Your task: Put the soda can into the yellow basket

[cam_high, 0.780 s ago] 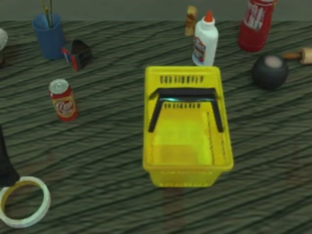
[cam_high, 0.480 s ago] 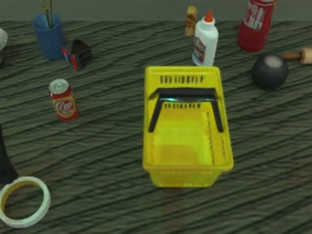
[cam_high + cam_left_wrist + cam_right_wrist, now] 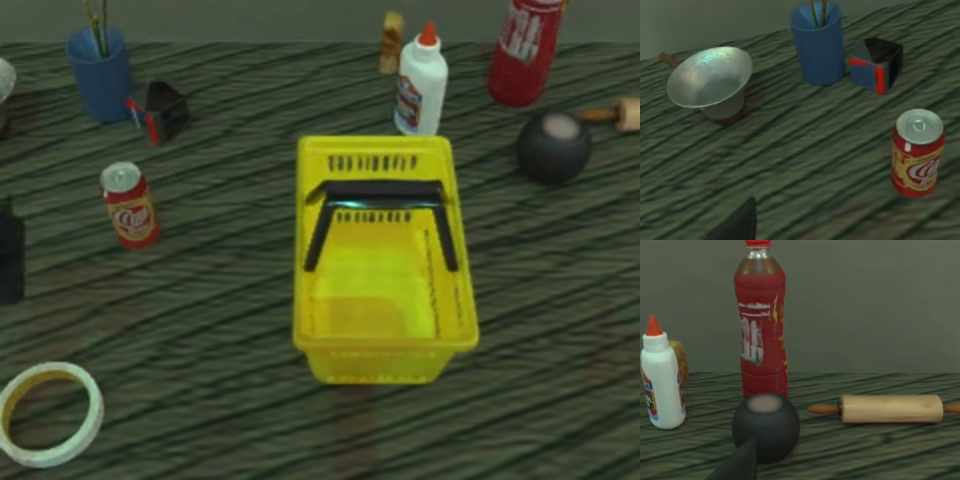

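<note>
Soda can [image 3: 129, 205]: standing upright on the counter's left side, well apart from the yellow basket [image 3: 384, 345].
Left claw [image 3: 10, 258]: sitting at the left edge, nearer arm; can standing to its right.
Claw state: cannot tell.
Right arm: out of the top view.

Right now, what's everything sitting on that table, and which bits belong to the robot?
soda can: one, red, left side, upright.
yellow basket: one, centre, empty.
cup: one, blue, far left.
cube: one, black-red-blue, beside cup.
bowl: one, silver, far left edge.
tape ring: one, white, near left.
glue bottle: one, white, far middle.
bottle: one, red, far right.
ball: one, black, right.
rolling pin: one, tan, right edge.
left gripper: black, left edge.
</note>
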